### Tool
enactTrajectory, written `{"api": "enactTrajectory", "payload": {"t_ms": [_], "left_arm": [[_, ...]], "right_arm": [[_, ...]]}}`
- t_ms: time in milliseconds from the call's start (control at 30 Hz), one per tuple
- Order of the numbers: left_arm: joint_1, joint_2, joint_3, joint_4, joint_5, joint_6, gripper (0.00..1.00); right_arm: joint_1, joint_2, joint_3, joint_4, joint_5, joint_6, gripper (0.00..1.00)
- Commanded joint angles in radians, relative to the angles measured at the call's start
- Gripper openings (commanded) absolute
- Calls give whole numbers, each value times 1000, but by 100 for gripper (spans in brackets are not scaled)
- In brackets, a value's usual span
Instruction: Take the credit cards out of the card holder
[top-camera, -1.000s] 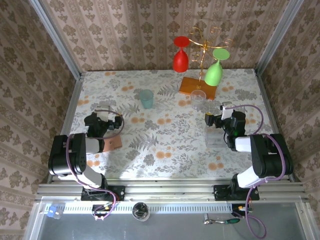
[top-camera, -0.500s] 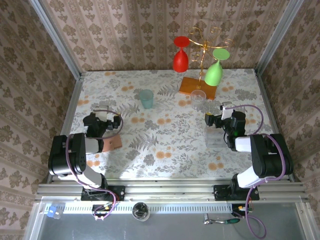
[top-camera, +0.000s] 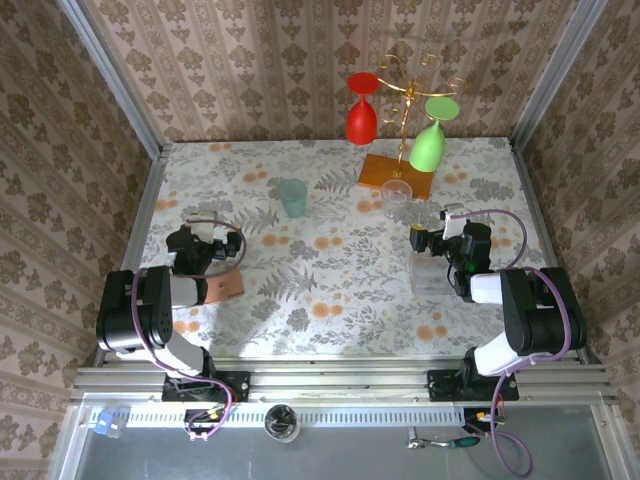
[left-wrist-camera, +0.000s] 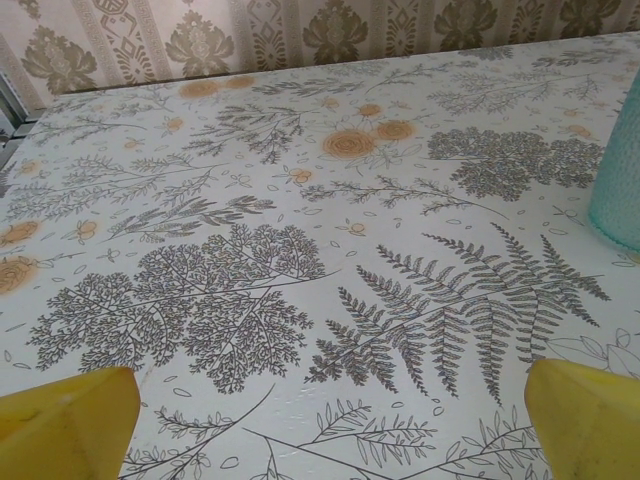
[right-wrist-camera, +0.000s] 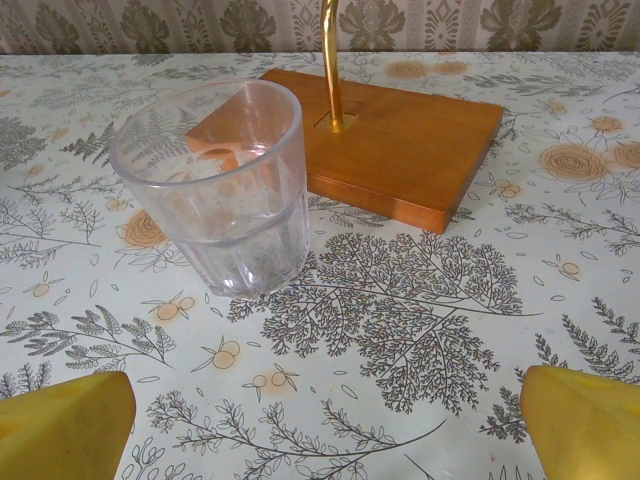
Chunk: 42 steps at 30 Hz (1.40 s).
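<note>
You had not begun the real work at this moment. The card holder (top-camera: 228, 287) lay flat on the tabletop (top-camera: 330, 200) at the near left, a tan-orange slab just beside your left arm and partly hidden under it. From above it was too small and too covered to tell whether it lay folded or spread, and the credit cards inside it could not be made out. I judged that all of them were yet to come out, since nothing card-like lay loose on the flowered surface around it.

Your left gripper (left-wrist-camera: 328, 425) had its jaws spread wide and empty. A yellow jaw sat at each lower corner of the wrist view, with bare tabletop between them and the teal tumbler (left-wrist-camera: 622, 170) off at the right edge. In the overhead view the holder lay nearer the arm's base than the jaws did, so they pointed past it rather than at it.

Your right gripper (right-wrist-camera: 322, 425) likewise had its jaws wide apart and held nothing. It faced a clear glass (right-wrist-camera: 215, 185) and the wooden base (right-wrist-camera: 400, 140) of the glass rack, well apart from the holder.

By my reckoning, every step was left to you: bringing the jaws to the holder, steadying or opening it, and drawing out each card.
</note>
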Motion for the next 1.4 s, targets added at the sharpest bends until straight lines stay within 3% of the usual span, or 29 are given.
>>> {"api": "enactTrajectory", "payload": {"t_ms": [0,467,600,767,1100,1367], "left_arm": [[-8,-35,-19,20,-43,-19,100],[-103,-266,29,-286,-177,25,100],[-121,-324,75,-398,-168,-2,100],[-143,-376,150,-553,-145,-41,100],[-146,-454,386,-1016,-128,-160,100],[-121,-451,560,-1295,-83,-188,100]], "right_arm": [[2,-18,4,-2,-5,-20,100],[11,-48,-19,16,54,-8,100],[11,-123,87,-252,39,-17,100],[11,-186,131,-388,50,-2,100],[11,-361,210,-838,134,174,94],[11,-474,264,-1096,188,278,74]]}}
